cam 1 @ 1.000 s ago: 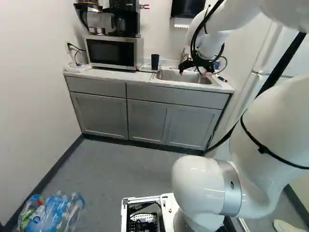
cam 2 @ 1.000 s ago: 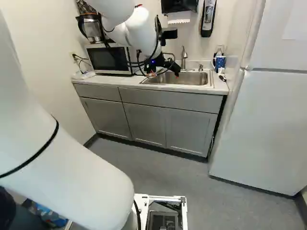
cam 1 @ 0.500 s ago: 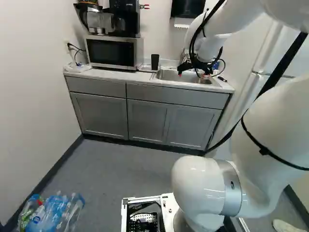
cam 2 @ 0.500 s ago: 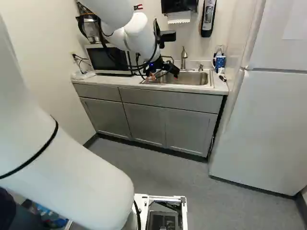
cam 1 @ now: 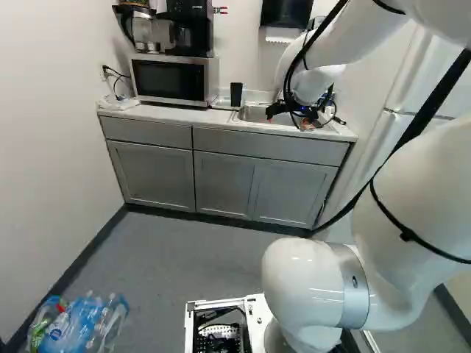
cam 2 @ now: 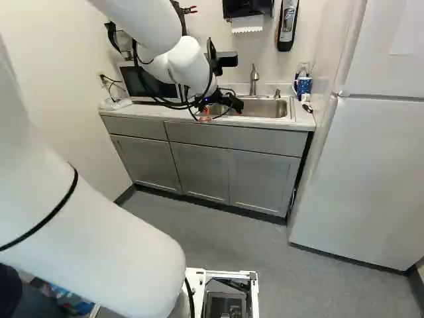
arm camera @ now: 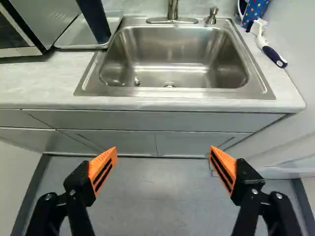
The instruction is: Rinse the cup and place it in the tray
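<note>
Cup (arm camera: 94, 20), dark, plain, tall, standing in tray (arm camera: 73, 33)

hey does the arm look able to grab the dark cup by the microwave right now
Probably yes: the jaws are open and empty, and nothing visible blocks the cup from the sink side. The microwave stands close on the other side, so room may be tight there.

On the table (cam 1: 165, 113), I see a microwave (cam 1: 171, 79) with a coffee maker (cam 1: 190, 33) on top. A brush (arm camera: 271, 53) lies at the table's right end, near a white refrigerator (cam 2: 358, 172). A paper towel dispenser (cam 2: 246, 8) hangs on the wall, and plastic bottles (cam 1: 77, 325) sit on the floor (cam 1: 188, 257) to my left.
</note>
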Motion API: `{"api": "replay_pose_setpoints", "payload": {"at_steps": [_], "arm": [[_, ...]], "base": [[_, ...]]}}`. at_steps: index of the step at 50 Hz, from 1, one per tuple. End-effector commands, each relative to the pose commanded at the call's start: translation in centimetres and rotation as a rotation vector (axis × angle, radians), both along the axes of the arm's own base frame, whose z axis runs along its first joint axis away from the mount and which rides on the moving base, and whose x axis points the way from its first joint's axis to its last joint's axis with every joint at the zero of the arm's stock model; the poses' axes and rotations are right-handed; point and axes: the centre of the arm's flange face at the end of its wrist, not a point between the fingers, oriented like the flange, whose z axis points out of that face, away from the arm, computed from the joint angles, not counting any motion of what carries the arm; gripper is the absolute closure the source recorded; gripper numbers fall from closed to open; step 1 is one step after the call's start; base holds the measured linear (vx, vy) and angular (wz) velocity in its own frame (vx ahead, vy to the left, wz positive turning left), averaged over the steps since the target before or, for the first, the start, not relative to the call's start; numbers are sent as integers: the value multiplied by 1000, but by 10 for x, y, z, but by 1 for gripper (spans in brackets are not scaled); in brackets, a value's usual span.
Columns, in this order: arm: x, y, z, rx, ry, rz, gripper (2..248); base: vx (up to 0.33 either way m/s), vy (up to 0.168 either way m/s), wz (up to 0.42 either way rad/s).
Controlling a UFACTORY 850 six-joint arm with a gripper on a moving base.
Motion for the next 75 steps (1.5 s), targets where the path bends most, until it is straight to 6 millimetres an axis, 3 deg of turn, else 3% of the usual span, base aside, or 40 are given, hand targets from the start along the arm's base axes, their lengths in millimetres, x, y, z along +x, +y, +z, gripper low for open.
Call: {"api": "replay_pose_setpoints", "payload": {"at_steps": [32,51,75], "arm": [[-28,33,-67,-20,-104,60,3],[-59,56,-114,-30,-183,106,3],[-100,78,-159,-35,-266,156,3]], "base": [[0,0,0],[0,0,0],[0,0,0]]}}
